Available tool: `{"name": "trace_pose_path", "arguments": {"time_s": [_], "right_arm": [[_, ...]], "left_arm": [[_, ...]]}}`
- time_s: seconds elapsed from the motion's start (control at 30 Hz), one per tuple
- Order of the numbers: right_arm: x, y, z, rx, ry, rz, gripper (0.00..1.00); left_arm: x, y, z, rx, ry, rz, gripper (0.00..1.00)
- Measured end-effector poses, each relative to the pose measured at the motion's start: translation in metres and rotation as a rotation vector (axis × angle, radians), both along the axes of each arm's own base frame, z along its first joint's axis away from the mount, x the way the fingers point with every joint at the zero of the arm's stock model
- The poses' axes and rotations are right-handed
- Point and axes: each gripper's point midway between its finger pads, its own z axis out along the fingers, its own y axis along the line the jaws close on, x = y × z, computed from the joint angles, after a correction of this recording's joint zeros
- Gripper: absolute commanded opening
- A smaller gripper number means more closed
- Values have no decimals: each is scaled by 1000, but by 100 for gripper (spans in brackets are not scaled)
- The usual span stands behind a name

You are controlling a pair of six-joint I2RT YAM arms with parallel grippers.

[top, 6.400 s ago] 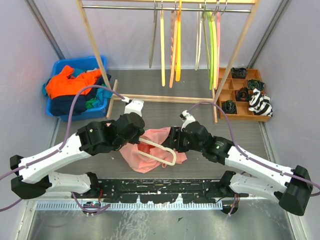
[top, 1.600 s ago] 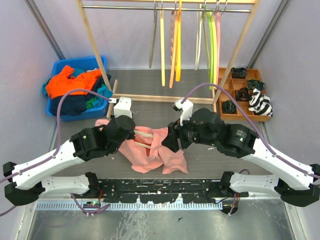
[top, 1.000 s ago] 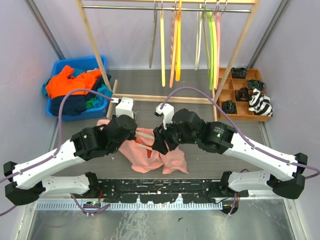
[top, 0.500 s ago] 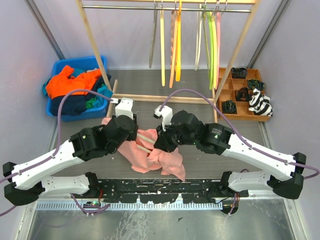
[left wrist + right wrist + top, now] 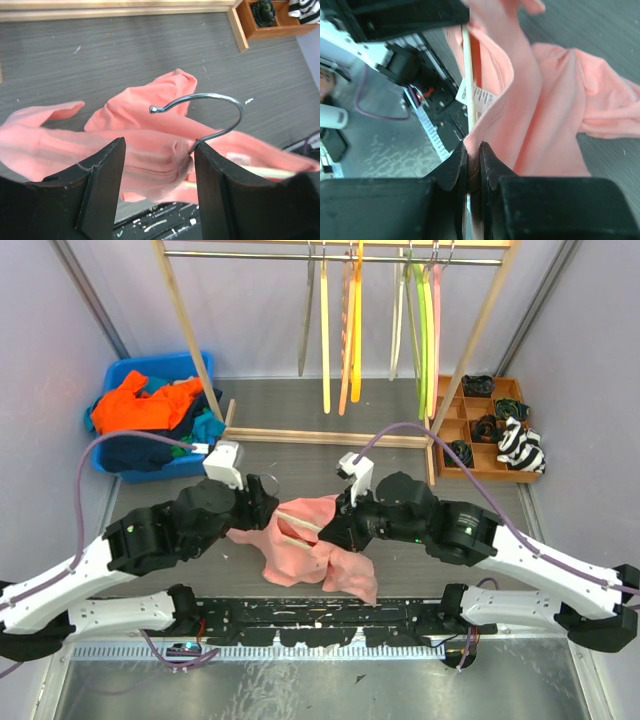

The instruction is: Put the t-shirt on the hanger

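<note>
W/ right gripper (image 5: pixel 471 148) clamped on the t-shirt (image 5: pixel 545 100) collar & left gripper (image 5: pixel 159 146) jaws open, you should grip the hanger (image 5: pixel 260 172) below its hook (image 5: pixel 207 95), centre-right of frame.

Hanger (image 5: pixel 260 171): frame hidden inside t-shirt (image 5: pixel 145 160); only the hook and two bar stubs show outside the t-shirt. T-shirt's near edge: in plain view.

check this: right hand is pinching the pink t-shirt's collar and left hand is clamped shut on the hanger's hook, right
Not quite. The left hand is open: the left wrist view shows the hanger's hook in the gap between its parted fingers. The right hand does pinch the collar of the t-shirt.
</note>
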Motion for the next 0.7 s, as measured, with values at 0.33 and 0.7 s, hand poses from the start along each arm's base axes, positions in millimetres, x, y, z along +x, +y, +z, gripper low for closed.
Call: {"name": "trace_pose_path", "arguments": {"time_s": [0.33,0.7], "right_arm": [[-15,-8,42,172,4,5,1],[-22,-38,-39,-71,115,-39,1]], "left_arm": [[-36,22,6,-219,12,-102,70],[-16,41,-14,-35,-17,-3,70]]}}
